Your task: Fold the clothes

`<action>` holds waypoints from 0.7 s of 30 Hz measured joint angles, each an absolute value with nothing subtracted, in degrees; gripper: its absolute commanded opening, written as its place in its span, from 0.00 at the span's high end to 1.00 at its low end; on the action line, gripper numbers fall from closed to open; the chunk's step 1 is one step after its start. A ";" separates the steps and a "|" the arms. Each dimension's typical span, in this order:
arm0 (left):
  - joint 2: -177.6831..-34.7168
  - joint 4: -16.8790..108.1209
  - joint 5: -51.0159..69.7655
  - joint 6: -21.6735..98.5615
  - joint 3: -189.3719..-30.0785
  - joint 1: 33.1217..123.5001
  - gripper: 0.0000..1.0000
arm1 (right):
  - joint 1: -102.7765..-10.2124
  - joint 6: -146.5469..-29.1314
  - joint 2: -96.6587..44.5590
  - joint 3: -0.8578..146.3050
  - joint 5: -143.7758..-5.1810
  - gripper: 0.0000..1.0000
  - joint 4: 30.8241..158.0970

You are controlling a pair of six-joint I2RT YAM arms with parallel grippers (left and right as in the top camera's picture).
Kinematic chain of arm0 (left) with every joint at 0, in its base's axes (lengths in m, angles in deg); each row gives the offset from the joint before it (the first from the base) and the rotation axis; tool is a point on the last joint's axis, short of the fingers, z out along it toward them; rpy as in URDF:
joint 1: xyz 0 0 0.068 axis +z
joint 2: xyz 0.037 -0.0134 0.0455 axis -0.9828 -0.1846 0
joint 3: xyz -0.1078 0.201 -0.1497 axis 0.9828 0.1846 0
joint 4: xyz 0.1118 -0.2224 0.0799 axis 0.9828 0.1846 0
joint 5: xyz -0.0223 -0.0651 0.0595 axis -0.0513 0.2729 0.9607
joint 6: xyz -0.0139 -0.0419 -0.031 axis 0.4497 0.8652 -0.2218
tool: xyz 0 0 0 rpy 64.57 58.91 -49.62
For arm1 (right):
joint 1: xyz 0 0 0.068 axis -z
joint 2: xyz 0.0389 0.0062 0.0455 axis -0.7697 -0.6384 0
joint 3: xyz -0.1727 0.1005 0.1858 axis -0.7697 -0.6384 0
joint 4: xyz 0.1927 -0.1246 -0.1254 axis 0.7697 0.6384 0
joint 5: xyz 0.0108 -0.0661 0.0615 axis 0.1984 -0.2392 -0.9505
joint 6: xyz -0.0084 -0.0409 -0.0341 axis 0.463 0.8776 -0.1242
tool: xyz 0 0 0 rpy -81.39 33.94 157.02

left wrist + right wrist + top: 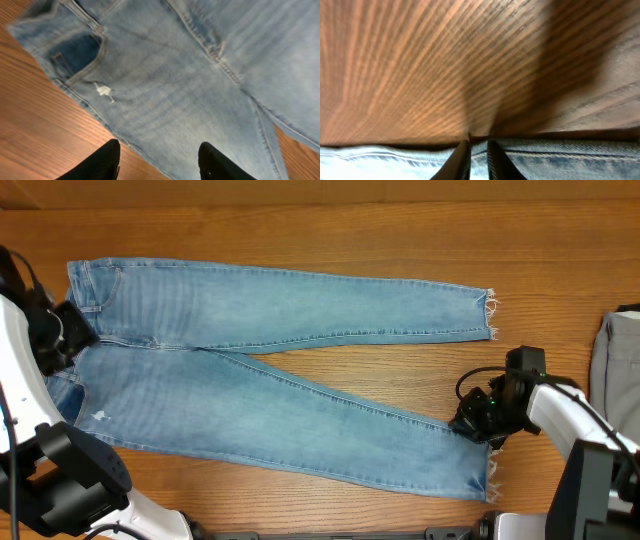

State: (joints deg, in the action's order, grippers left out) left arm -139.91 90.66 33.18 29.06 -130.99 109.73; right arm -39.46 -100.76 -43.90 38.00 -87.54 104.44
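- R gripper [477, 144] pinched jeans [250, 310] hem, only thin edge between fingers: it could slip at lift.
- L gripper [159, 147] stood open, cloth below fingers, nothing held.

grey garment [612, 360] cut by right edge, jeans [250, 305] waistband partly hidden

Faded denim jeans [280, 395] with frayed hems, smooth grained wooden surface [330, 230], low sheen, matt black left pincer [159, 146], grey cloth garment [615, 360]
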 measured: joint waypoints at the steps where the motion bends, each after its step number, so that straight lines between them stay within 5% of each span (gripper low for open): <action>1: -139.91 89.56 33.18 29.12 -129.16 109.75 0.43 | -39.46 -101.85 -43.50 37.37 -88.15 0.89 102.58; 9: -139.96 84.43 33.00 29.32 -121.46 109.73 0.28 | -39.46 -107.62 -44.14 36.12 -88.89 0.89 89.82; 21: -139.96 80.69 36.26 31.88 -116.48 113.49 0.18 | -28.33 -99.45 -42.30 47.18 -90.38 0.67 113.14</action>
